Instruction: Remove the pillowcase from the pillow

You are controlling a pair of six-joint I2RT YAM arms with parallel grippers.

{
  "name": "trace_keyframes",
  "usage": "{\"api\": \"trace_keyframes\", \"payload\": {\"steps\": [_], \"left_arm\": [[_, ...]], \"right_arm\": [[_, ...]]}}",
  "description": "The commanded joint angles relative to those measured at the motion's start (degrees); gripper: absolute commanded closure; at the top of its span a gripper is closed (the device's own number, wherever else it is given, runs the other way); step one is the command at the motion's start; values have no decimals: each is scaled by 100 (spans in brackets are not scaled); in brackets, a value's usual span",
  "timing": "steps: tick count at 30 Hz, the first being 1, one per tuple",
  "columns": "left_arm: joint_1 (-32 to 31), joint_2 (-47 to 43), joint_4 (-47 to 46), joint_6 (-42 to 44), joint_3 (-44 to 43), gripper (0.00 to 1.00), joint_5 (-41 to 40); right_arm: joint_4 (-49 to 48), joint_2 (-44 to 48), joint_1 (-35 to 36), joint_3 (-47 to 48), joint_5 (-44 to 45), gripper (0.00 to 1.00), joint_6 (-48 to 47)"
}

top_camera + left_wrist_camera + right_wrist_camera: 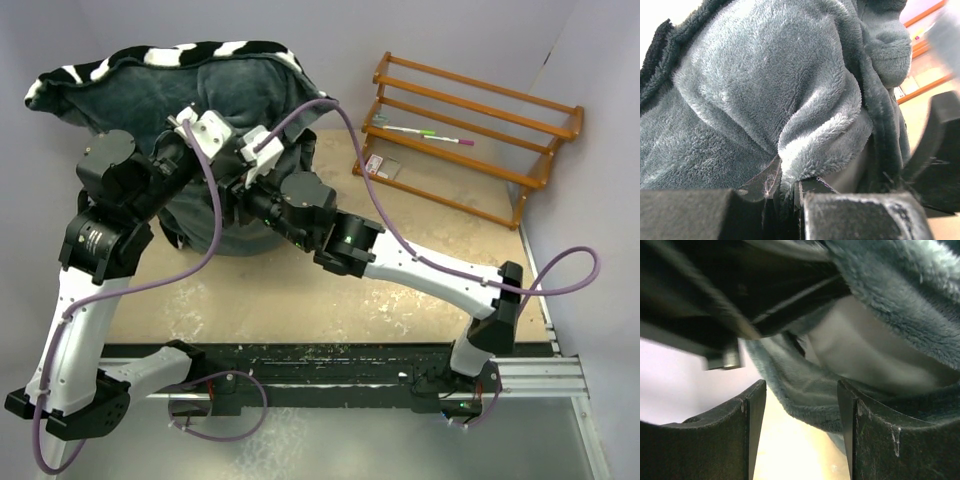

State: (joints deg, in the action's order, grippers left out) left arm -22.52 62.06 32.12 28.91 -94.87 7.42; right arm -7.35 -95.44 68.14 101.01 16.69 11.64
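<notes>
Left of the wooden rack (470, 130), the pillowcase (240, 90) hangs above the counter (300, 300), grey plush side out. Its long axis runs crosswise, with the striped edge along the far side. The left claw (787, 192) pinches a grey fold. The right claw (801, 400) gapes wide under the hem, where the white pillow (860, 350) shows.

Bright, even light falls from overhead, and only soft shadows lie on the table (300, 290). Just above the left jaws the pillowcase (770, 90) plush is crisp, while the far upper right smears out. Above the right jaws the upper left is dark and motion-blurred, and the gap between them is washed pale.
</notes>
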Motion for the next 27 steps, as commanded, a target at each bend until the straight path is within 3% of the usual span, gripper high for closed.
{"api": "trace_keyframes", "payload": {"steps": [1,9,15,21,27], "left_arm": [[11,-206,-362,-216,-457,97,78],[6,-313,-69,-327,-739,99,260],[3,-277,134,-557,-942,99,564],[3,-235,375,-687,-1133,99,833],[4,-175,356,-852,-1205,99,962]], "right_arm": [[-219,66,-365,441,109,38,-139],[-999,857,-1164,-1077,850,28,-15],[-1139,784,-1373,-1082,441,21,-121],[-1707,584,-1375,-892,-746,17,-352],[-2453,344,-1165,-1057,-1228,10,-300]]}}
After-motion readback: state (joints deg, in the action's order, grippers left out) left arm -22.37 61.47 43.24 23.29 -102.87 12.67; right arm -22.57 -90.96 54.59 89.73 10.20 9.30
